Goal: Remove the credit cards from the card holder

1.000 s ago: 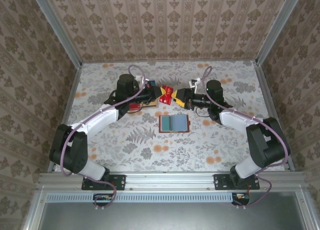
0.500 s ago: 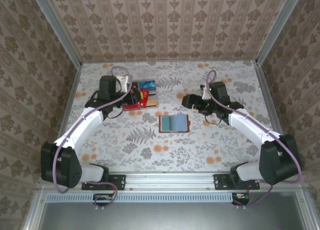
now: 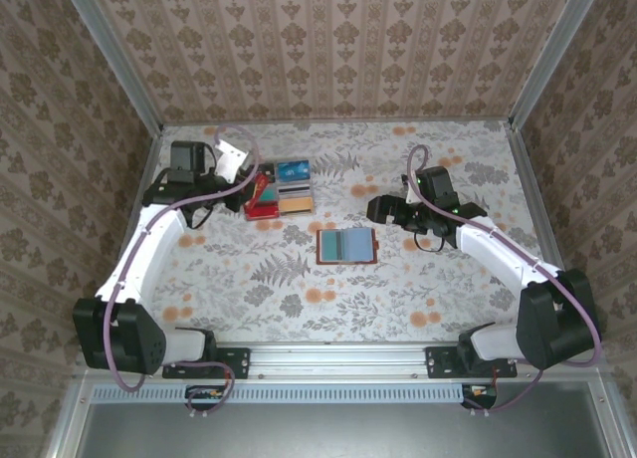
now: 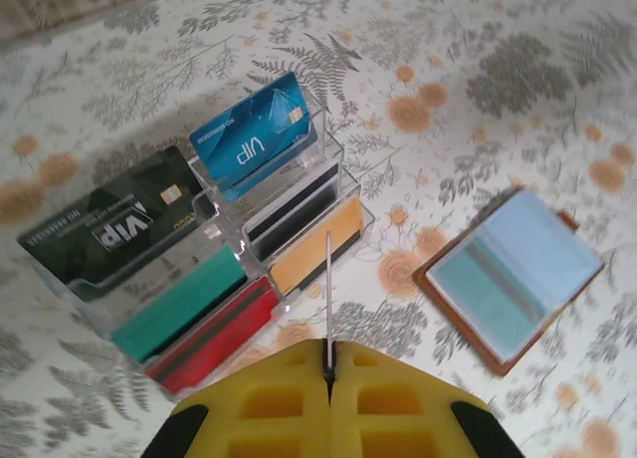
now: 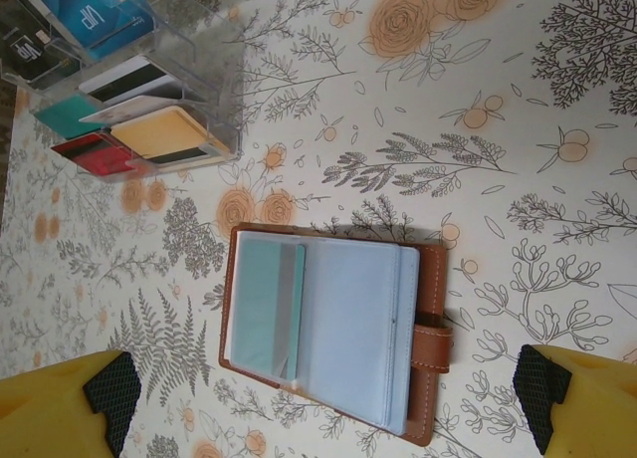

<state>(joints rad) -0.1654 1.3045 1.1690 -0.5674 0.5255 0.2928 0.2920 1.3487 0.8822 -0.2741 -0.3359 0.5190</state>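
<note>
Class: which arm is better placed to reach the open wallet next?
Right: the right gripper is open facing the card holder; the left gripper is shut on a card by the tray.

We read "VIP" on the blue card (image 4: 254,139) and on the dark card (image 4: 109,229); their smaller print is illegible.

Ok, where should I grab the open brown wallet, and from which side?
Probably by the strap tab on the edge of the wallet nearest the right gripper, coming in low from that side. The wallet lies flat and open, so its other edges hug the table; the tab sticks out slightly.
</note>
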